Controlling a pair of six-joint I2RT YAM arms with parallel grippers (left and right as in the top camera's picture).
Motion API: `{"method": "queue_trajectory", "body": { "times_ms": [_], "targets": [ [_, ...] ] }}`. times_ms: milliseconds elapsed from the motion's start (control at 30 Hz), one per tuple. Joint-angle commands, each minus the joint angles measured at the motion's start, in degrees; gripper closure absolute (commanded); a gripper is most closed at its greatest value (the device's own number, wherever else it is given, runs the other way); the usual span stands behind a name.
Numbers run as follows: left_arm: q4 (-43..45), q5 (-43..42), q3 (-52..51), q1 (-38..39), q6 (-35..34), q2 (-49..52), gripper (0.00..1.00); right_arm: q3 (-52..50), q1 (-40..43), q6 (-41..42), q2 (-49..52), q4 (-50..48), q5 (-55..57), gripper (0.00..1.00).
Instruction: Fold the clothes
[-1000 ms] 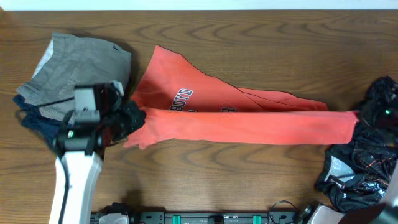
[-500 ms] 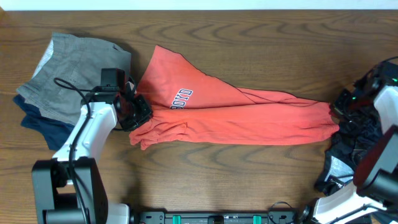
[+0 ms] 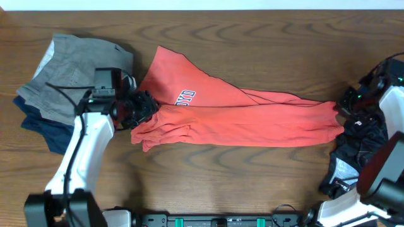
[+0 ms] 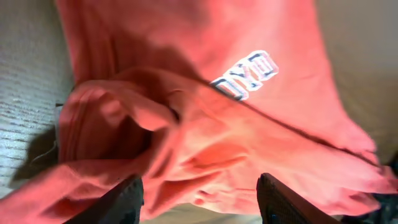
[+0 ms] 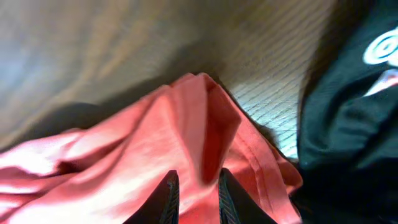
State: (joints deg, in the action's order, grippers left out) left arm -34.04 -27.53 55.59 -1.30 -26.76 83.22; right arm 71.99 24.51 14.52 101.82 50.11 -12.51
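Note:
The clothes, a coral-red T-shirt (image 3: pixel 240 123), lie slack in a long bunched strip across the middle of the table, with part of the navy-and-white lettering (image 3: pixel 184 98) showing. My left gripper (image 3: pixel 140 107) is at the shirt's crumpled left end. In the left wrist view its fingers (image 4: pixel 127 200) stand wide apart above the fabric (image 4: pixel 217 137), holding nothing. My right gripper (image 3: pixel 346 104) is at the shirt's right end. In the right wrist view its gripper (image 5: pixel 198 198) has the jaws a little apart, with a raised fold of red cloth (image 5: pixel 205 118) just beyond them.
A folded grey garment (image 3: pixel 76 69) lies on a navy one (image 3: pixel 41 126) at the far left, right beside my left arm. A black patterned garment (image 3: pixel 356 167) is heaped at the right edge, against the shirt's end (image 5: pixel 354 93). Bare wood table (image 3: pixel 252 38) lies behind the shirt.
The shirt, pulled taut to the far right a second ago, has drawn back left and gone slack. Both grippers have parted their jaws, the left one widely.

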Motion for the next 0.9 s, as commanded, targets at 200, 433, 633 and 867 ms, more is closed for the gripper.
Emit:
{"method": "queue_trajectory", "body": {
  "times_ms": [200,433,633,867],
  "targets": [
    [-3.6,-0.6,-0.6,-0.2,1.0,0.5,0.39,-0.7,0.2,0.2,-2.1,3.7,3.5,0.75],
    [-4.3,1.6,-1.5,-0.2,1.7,3.3,0.38,-4.7,0.3,2.3,-2.1,1.9,7.5,0.65],
    [-4.4,1.9,-1.5,-0.2,2.1,3.5,0.38,-10.0,0.3,5.2,-2.1,-5.6,9.7,0.49],
    [-4.4,1.9,-1.5,-0.2,2.1,3.5,0.38,-15.9,0.3,5.2,-2.1,-17.3,6.0,0.46]
  ]
}}
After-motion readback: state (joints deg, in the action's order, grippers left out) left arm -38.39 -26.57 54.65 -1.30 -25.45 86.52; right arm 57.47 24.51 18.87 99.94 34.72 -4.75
